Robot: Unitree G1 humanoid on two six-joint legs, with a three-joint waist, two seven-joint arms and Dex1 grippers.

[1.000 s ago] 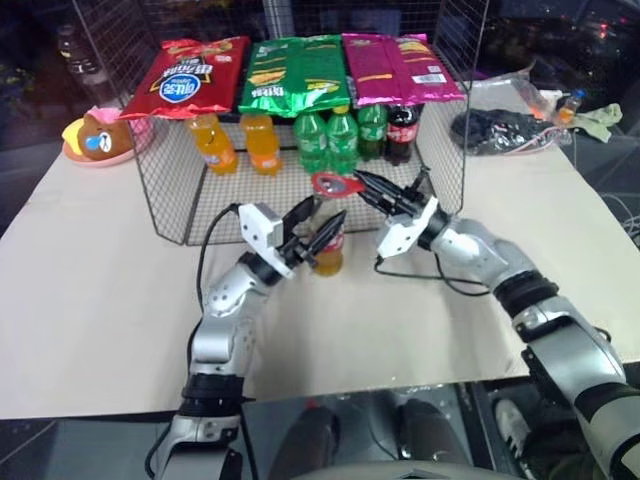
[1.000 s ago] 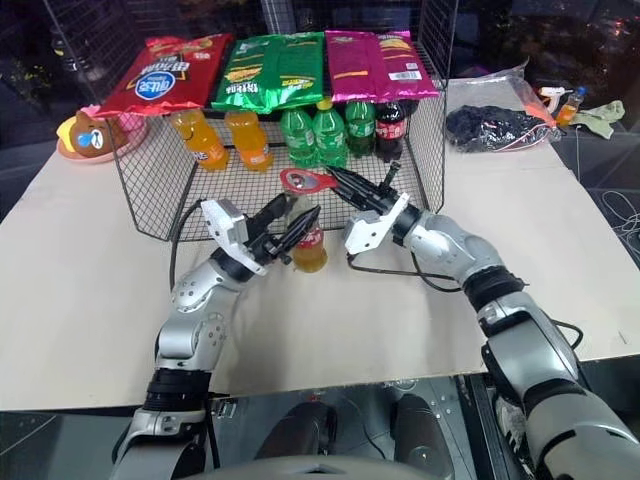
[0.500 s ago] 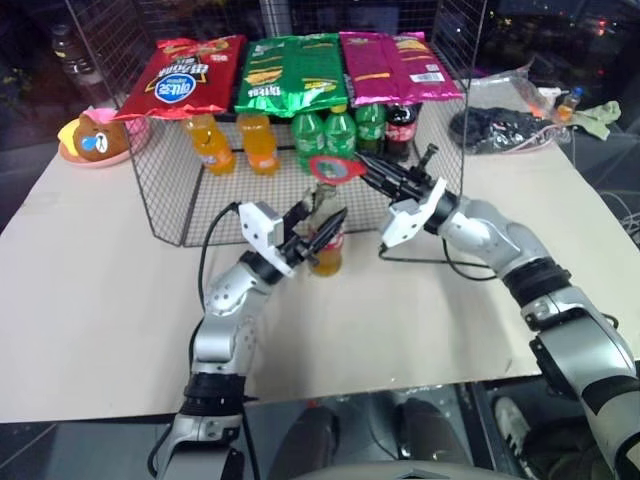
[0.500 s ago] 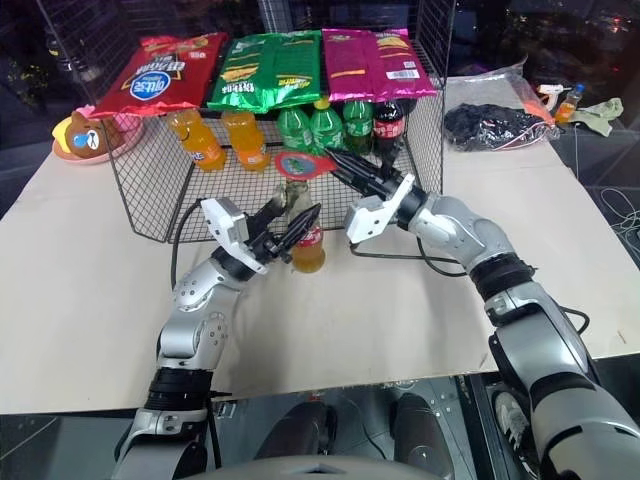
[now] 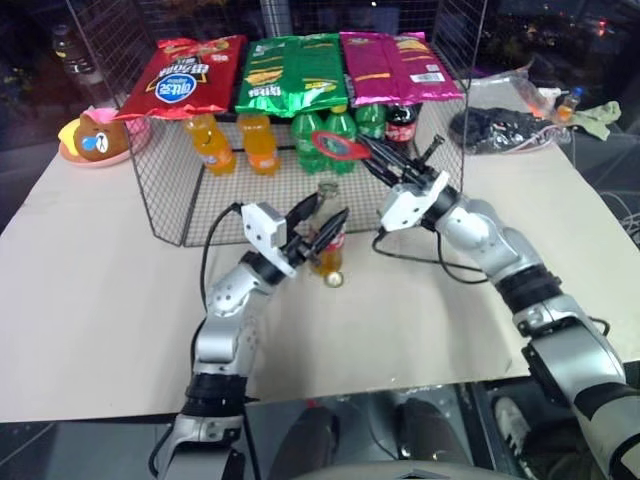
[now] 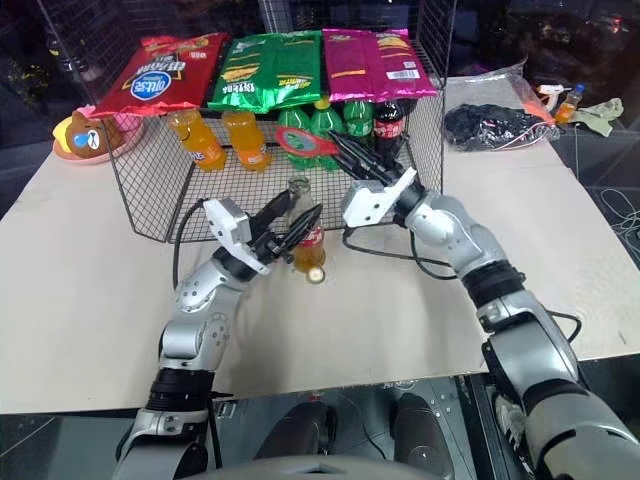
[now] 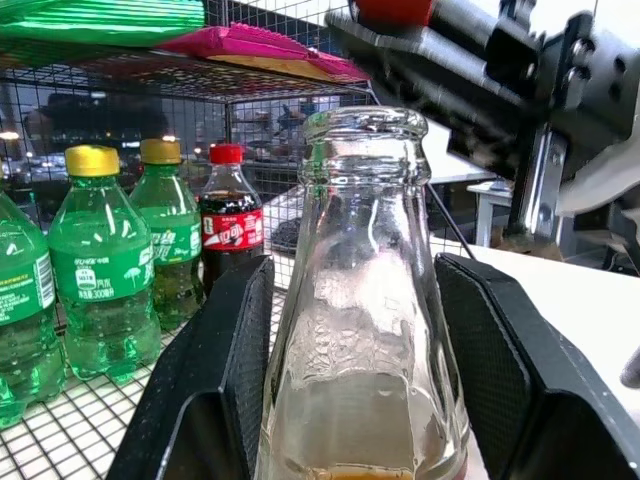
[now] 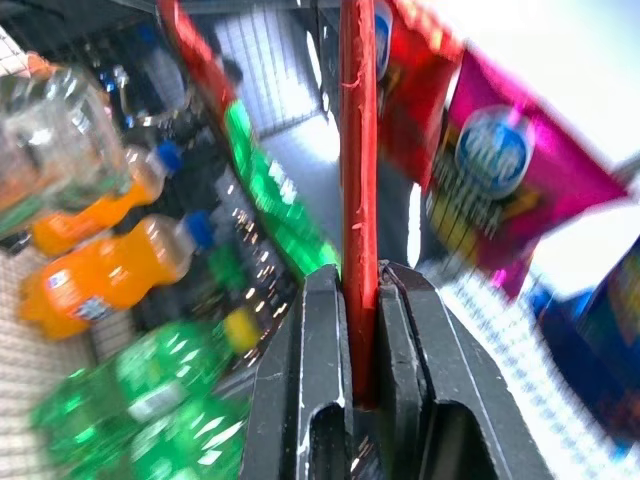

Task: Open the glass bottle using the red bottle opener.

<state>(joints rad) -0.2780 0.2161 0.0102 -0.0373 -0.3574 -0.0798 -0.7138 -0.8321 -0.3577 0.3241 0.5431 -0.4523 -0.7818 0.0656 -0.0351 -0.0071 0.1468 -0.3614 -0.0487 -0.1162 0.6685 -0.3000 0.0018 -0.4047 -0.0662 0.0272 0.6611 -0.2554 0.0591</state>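
Clamped the glass bottle [image 5: 327, 245] at mid-body with the left hand [image 5: 325, 215], one black finger on each side, half-wide around the glass. Stood upright on the tabletop [image 5: 100, 300], mouth bare in the left wrist view, no cap on the rim. Spotted a small round metal cap [image 5: 331, 279] lying flat just beside the bottle's base, on the near side. Looked, by that, like the prying was done.

Pinched the red bottle opener [image 5: 335, 150] by its slim handle in the right hand [image 5: 368, 152], fingers tight on the thin red strip, loop head up above the bottle's mouth and a little toward its far side. Backed onto the wire basket [image 5: 160, 200] just behind the bottle, with green and orange plastic bottles inside.

Now the risks, as a judgement. Carried orange drink with nothing sealing it, so could have spilled at any tilt: a crooked release by the left hand, or a finger dragging the label on the way out. Could have clipped the bare glass rim if the opener came down carelessly. Could have snagged the mesh behind the bottle with the loop. Might also have sent that loose cap rolling away from the bottle's base.
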